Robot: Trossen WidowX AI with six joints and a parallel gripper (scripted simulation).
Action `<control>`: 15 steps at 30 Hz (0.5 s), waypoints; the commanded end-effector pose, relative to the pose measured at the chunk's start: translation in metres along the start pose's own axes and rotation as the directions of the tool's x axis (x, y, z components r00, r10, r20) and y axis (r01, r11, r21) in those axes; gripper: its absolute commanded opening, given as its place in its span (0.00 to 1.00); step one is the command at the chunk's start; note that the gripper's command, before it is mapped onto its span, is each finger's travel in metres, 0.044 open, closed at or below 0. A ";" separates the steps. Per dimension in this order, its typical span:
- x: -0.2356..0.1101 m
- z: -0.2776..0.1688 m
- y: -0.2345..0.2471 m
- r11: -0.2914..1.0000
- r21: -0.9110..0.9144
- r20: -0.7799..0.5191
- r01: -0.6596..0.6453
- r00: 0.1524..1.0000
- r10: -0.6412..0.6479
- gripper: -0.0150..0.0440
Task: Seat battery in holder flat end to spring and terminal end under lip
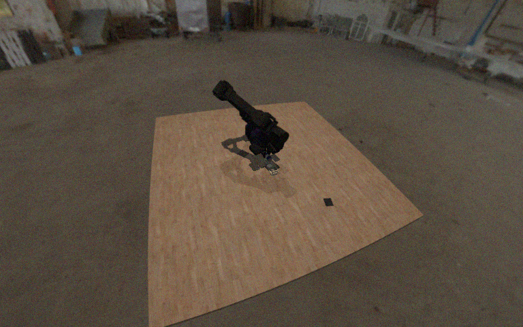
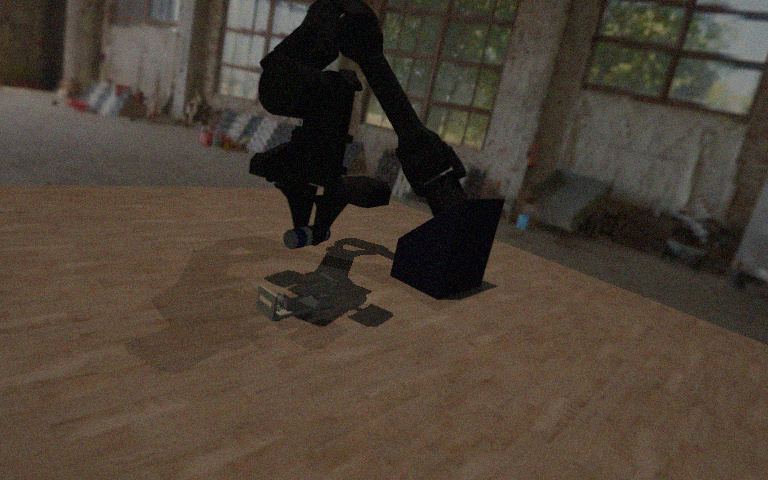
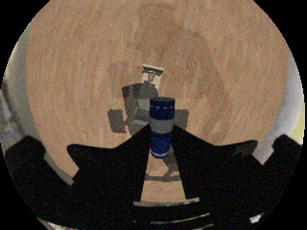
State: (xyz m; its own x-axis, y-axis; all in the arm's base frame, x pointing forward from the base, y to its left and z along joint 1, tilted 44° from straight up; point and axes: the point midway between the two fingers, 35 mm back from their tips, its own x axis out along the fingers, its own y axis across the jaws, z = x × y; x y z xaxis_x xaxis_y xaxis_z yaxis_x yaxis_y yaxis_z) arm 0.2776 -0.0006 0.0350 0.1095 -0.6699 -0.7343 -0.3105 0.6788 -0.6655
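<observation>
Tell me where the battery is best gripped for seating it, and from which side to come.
Grip the blue cylindrical battery across its round middle, from above, as the black tool is shut on it now. Both ends project past the fingers, so they stay free for the spring and lip of the small grey holder below, and the curved sides let the fingers centre on it.

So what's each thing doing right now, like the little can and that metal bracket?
Battery: held crosswise in the air, above the holder, not seated.
End effector: shut on the battery.
Holder: resting on the wooden board, nothing in it, partly in the arm's shadow.
Small black square: lying flat on the board, untouched.
</observation>
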 end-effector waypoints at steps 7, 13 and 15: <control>-0.001 0.027 0.022 0.973 0.233 -0.002 0.000 1.000 0.000 0.40; 0.002 0.025 0.022 0.973 0.232 -0.027 0.004 1.000 0.002 0.40; 0.008 0.025 0.022 0.973 0.232 -0.061 0.006 0.998 0.009 0.40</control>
State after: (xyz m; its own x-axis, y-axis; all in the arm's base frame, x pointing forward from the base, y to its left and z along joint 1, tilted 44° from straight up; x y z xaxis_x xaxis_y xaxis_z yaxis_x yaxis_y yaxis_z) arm 0.2937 0.0194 0.0171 0.0875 -0.6785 -0.7294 -0.0899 0.7238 -0.6841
